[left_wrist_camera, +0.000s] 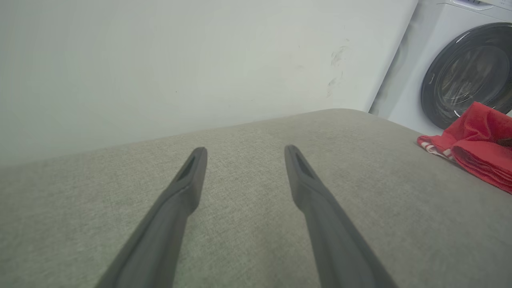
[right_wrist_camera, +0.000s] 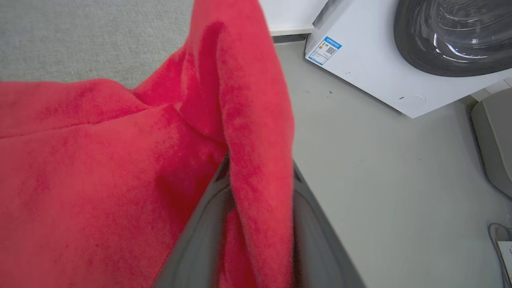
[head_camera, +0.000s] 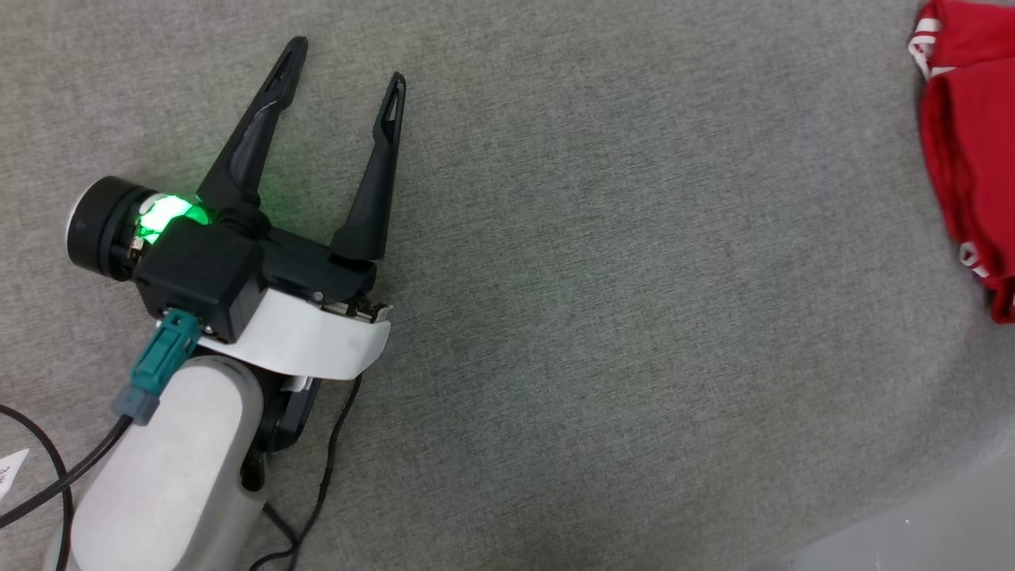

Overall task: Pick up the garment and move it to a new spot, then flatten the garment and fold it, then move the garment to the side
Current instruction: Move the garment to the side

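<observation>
The garment [head_camera: 967, 143] is a bunched red heap with white striped trim at the far right edge of the grey cloth surface [head_camera: 595, 277]. In the left wrist view the garment [left_wrist_camera: 476, 148] lies well off to the right. My left gripper [head_camera: 346, 62] rests over bare cloth far left of it, open and holding nothing, its fingers spread wide [left_wrist_camera: 245, 150]. In the right wrist view the garment [right_wrist_camera: 100, 160] is right under the camera. A raised fold of it stands between the parted fingers [right_wrist_camera: 200, 248] of my right gripper [right_wrist_camera: 260, 168] and hides their tips.
A white washing machine [left_wrist_camera: 460, 76] with a dark round door stands beyond the surface's right end, on pale floor [right_wrist_camera: 380, 180]. A plain wall [left_wrist_camera: 160, 60] runs behind the surface. Cables [head_camera: 47, 468] trail by my left forearm. The surface's edge [head_camera: 896, 515] cuts across the lower right.
</observation>
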Tool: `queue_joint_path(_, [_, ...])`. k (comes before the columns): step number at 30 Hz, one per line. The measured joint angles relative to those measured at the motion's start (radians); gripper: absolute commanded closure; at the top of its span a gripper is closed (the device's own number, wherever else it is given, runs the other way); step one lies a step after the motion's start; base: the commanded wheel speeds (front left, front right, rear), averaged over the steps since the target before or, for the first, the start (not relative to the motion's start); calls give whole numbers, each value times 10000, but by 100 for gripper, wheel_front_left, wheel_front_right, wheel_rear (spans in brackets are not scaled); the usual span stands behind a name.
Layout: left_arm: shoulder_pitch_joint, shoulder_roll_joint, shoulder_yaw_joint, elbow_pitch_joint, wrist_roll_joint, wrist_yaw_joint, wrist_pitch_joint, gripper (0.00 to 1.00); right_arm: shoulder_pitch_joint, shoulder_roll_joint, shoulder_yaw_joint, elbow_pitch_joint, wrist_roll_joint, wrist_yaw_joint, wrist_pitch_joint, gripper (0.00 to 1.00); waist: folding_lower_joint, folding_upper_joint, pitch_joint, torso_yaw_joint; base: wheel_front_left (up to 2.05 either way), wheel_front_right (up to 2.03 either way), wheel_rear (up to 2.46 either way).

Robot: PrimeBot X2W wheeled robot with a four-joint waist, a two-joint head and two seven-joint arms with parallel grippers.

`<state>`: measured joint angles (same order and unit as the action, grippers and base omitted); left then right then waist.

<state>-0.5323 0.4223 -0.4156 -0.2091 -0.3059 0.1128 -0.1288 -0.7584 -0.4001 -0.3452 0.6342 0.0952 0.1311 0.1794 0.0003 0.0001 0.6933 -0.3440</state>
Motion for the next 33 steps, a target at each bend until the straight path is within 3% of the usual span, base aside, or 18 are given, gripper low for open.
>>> queue_joint_path(7, [129,-86,-8,391,-136,13,-268,0,-121,328,-1124,1158,-1093,0,-784,0,-1,0,-242,146,0,0,0])
queue_joint_path(13, [1170,-510,-15,1285,-652,203,-817,0,954,499,-1425,1340,-1419,0,-1756,0,-2,0,-1625,256,0,0,0])
queue_joint_path(14, [1667,-734,-25,1597,-823,349,-976,0,1660,612,-1170,1179,-1365,0,-2013,0,-3,0,-2307,313,0,0,0])
queue_joint_path(23, [2815,-1315,75,2493,-1310,500,-1227,0,3916,1634,54,-416,-617,0,-2412,0,-4,0,-4283,790,0,0,0])
queue_joint_path(33, [3972,-1519,637,2821,-1567,842,-1312,0,5683,2855,1630,-2961,196,0,-2449,0,-5,0,-5575,2034,0,0,0])
